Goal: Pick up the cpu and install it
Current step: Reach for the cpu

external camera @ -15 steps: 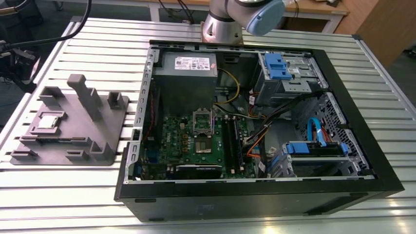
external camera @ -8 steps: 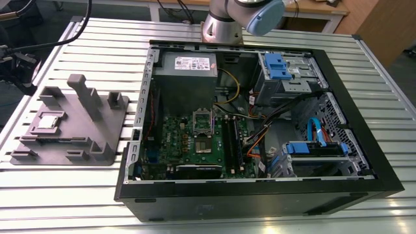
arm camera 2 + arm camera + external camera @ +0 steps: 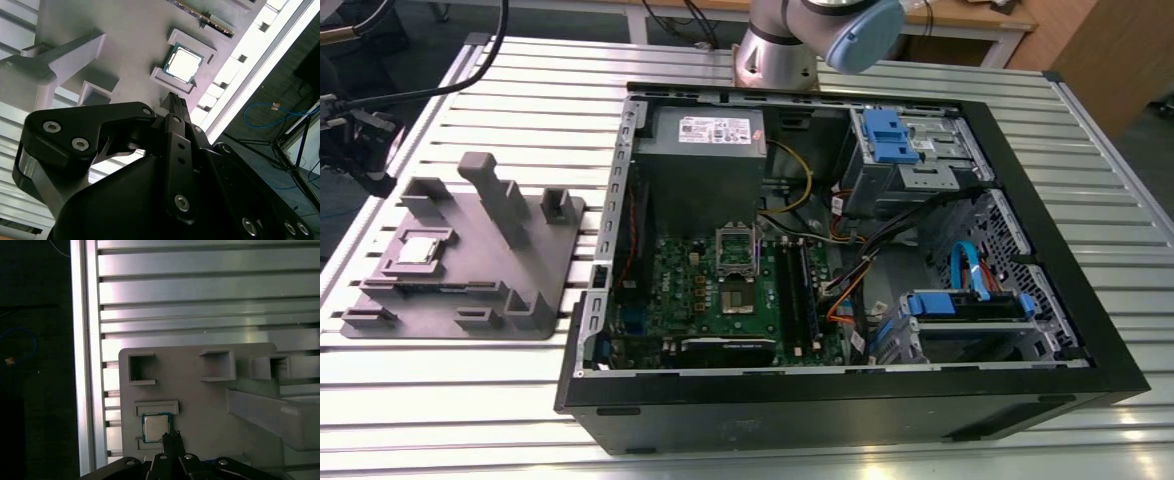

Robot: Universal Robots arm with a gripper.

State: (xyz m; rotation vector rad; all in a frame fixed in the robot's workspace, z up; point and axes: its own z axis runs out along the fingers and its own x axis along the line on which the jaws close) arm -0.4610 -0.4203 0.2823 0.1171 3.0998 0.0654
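A: Hanging the black gripper (image 3: 170, 436) just above the small square silver-topped cpu (image 3: 156, 427), jaws seemingly pressed together and gripping nothing

B: Lying flat in a recess of the grey plastic tray (image 3: 480, 270), well apart from the silver socket frame (image 3: 738, 250) inside the open black computer case (image 3: 854, 400)

A: Risking a knock on the metal lid or a skewed pinch, coming down closed and off-centre

B: Minding the tray's tall grey posts (image 3: 494, 195) close by, too, and the case wall standing between tray and socket
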